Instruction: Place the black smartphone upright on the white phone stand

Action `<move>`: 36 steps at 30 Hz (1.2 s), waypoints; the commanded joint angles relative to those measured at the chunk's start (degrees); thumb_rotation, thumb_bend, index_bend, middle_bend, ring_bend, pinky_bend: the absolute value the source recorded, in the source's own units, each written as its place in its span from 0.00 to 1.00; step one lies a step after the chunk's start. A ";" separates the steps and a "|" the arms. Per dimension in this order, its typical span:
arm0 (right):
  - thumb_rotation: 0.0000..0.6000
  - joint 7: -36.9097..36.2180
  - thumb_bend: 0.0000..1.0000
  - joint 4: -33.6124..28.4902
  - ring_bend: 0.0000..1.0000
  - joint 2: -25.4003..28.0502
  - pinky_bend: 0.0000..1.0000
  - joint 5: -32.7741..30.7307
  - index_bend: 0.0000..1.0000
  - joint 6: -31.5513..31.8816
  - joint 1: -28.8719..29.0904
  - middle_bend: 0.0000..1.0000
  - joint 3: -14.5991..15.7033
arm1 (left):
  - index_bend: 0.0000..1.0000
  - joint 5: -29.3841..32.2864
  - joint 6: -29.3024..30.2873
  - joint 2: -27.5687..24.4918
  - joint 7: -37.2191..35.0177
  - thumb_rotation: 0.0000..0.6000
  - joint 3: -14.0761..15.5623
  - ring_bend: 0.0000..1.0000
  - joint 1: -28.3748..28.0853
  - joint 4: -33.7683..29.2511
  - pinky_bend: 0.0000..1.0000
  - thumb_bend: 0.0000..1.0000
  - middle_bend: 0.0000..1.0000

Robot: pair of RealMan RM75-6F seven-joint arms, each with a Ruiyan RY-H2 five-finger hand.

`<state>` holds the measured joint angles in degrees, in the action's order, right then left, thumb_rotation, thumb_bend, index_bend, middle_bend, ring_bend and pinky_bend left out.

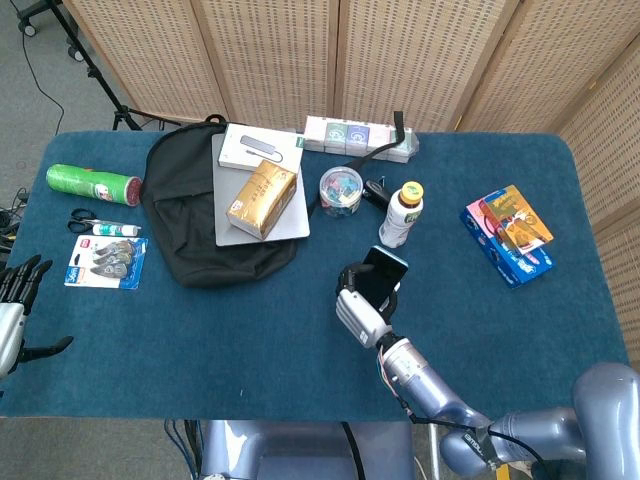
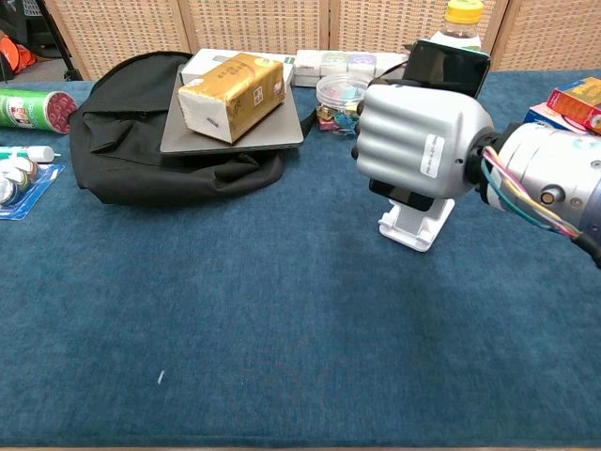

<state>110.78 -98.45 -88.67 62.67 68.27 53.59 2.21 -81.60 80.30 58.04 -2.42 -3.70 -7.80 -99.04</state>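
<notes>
Over the stand [image 2: 414, 225] my right hand [image 2: 418, 139] grips the phone [image 2: 447, 66] by its edges (slick, rigid glass, probably light); left hand [image 1: 12, 305] idle, fingers spread.

A table [image 1: 200, 330] covered in dark blue cloth carries everything. On its far left lie a green canister [image 1: 93, 184] on its side, scissors [image 1: 85, 215], a small tube [image 1: 117, 230] and a blister pack [image 1: 107, 262], perhaps of correction tape. A black backpack [image 1: 190, 225] lies flat near the back. Along the back edge sits a row of small boxes [image 1: 355, 138], with a clear tub of clips [image 1: 340, 190] and a yellow-capped bottle [image 1: 402, 213] in front. The white phone stand [image 2: 413, 225] rests mid-table, and colourful packets [image 1: 508, 233] lie at right.
</notes>
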 commanded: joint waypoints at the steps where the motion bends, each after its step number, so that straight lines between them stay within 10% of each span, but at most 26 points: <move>1: 1.00 -1.62 0.61 3.15 0.45 -0.86 0.46 4.81 0.56 0.04 0.14 0.48 2.35 | 0.02 -0.07 0.03 -0.02 -0.03 1.00 0.03 0.00 0.02 0.03 0.00 0.00 0.00; 36: 1.00 4.32 0.60 11.17 0.45 -7.73 0.46 5.69 0.56 2.04 -4.95 0.48 4.37 | 0.02 0.44 -0.05 0.39 1.06 1.00 -0.07 0.00 -0.08 -0.12 0.00 0.00 0.00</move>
<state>114.88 -87.61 -96.17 68.08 70.25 48.79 6.42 -81.19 80.29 58.41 -1.39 -3.76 -7.86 -99.16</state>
